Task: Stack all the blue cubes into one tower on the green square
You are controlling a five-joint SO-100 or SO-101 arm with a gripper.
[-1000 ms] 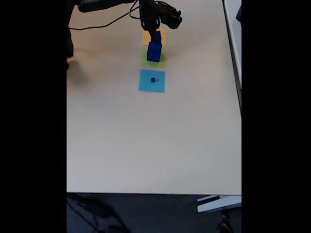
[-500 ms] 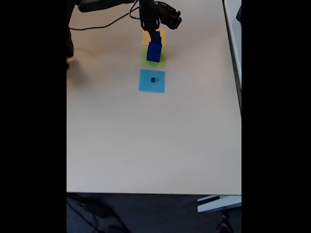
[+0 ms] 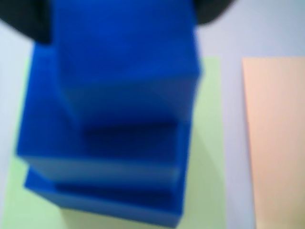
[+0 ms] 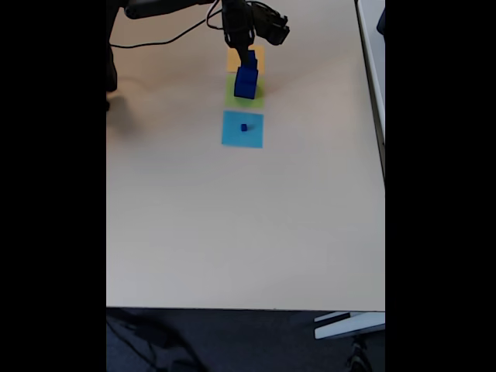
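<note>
Pale beige tabletop [image 4: 232, 232] seen from a fixed camera above, dark floor along the near edge, three flat coloured patches in a short row near the far edge. Green square [image 4: 254, 98] taken as landmark: orange-yellow square [image 4: 258, 56] just beyond it toward the arm, light-blue square [image 4: 242, 129] just in front of it toward the camera. Tower of blue cubes [image 4: 246, 80] standing on the green square, seemingly three levels in the blurred wrist view, each upper cube [image 3: 124, 57] stepped back a little from the one beneath [image 3: 105, 148], lime patch [image 3: 207, 143] showing at both sides. One small blue cube [image 4: 243, 127] sitting alone on the light-blue square, well apart from the tower, so probably most of the stacking done and one cube left to fetch and place on top. Dark arm reaching down from the far edge, wrist bent downward, gripper [image 4: 248, 56] right at the top of the tower, over the far side of the green square. Cannot tell whether closed on the top cube or already opened: too small in the fixed view, only dark corners visible in the wrist view
</note>
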